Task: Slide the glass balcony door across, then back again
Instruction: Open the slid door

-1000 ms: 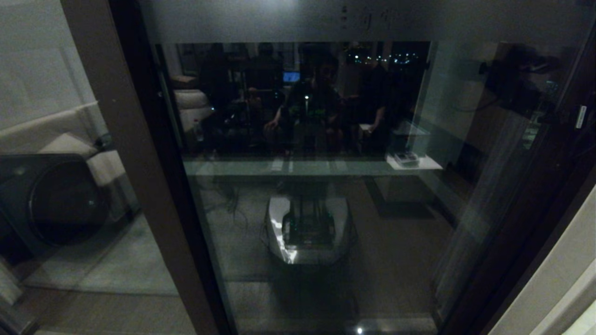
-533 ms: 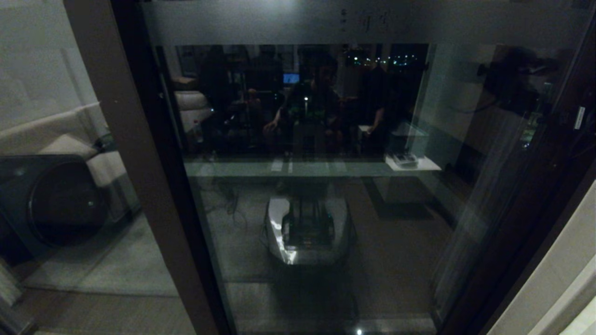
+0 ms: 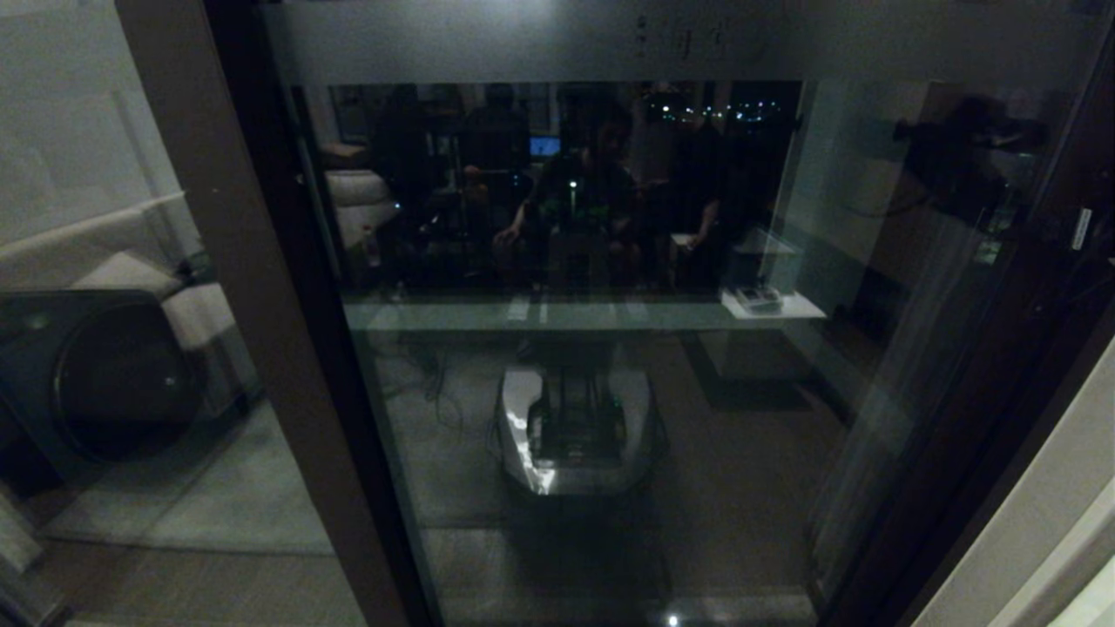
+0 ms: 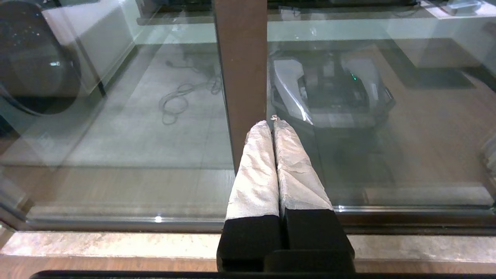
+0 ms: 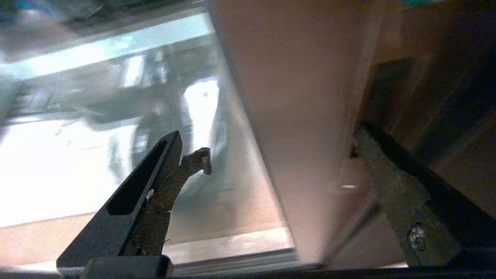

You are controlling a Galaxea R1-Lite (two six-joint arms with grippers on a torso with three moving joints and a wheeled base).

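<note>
Glass fills nearly everything you see from the head camera: the glass balcony door (image 3: pixel 610 348) stands square before the robot, its frosted band (image 3: pixel 557 39) running across the top and its dark brown left stile (image 3: pixel 261 331) slanting down the pane's left edge.

Left of that stile, behind another pane, you can make out a dark round-fronted appliance (image 3: pixel 104 374) with a pale cushioned seat (image 3: pixel 157 287) just above it.

Your left gripper (image 4: pixel 271 124) shows only in its own wrist view. Its two cloth-wrapped fingers (image 4: pixel 255 174) are pressed flat together with nothing between them, the tips close in front of the lower part of that same stile (image 4: pixel 242 77); whether they touch it you cannot tell.

Right of the stile, the pane mirrors the robot's white base (image 3: pixel 575 435) low down and dim seated figures higher up.

At the door's far right edge, your right gripper (image 5: pixel 279 155) has its fingers spread wide, one dark finger (image 5: pixel 155 182) over the glass side and the other (image 5: pixel 399 190) past the outer edge of the brown right stile (image 5: pixel 302 116), so that stile sits between them. No clamped contact is visible on either side.
</note>
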